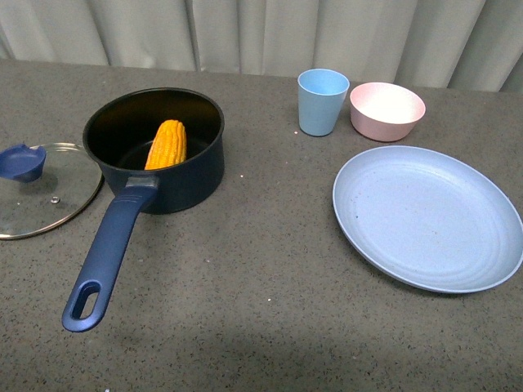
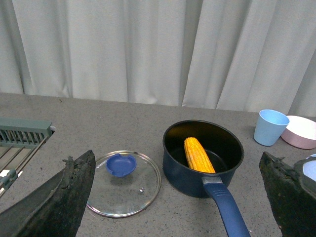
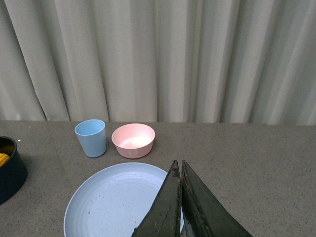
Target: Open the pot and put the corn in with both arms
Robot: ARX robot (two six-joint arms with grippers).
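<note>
The navy pot [image 1: 176,175] stands open at the table's left, its long handle [image 1: 102,265] pointing toward me. The corn [image 1: 167,144] leans inside it. Its glass lid [image 1: 41,196] with a blue knob [image 1: 22,161] lies flat on the table just left of the pot. Neither arm shows in the front view. In the left wrist view the pot [image 2: 185,170], corn [image 2: 198,155] and lid [image 2: 123,185] lie ahead of my open, empty left gripper [image 2: 175,195]. My right gripper [image 3: 178,170] is shut and empty above the blue plate [image 3: 111,202].
A pale blue cup [image 1: 322,101] and a pink bowl [image 1: 387,110] stand at the back right. The large pale blue plate [image 1: 425,216] lies at the right. A grey rack [image 2: 22,136] shows at one side of the left wrist view. Curtains hang behind the table.
</note>
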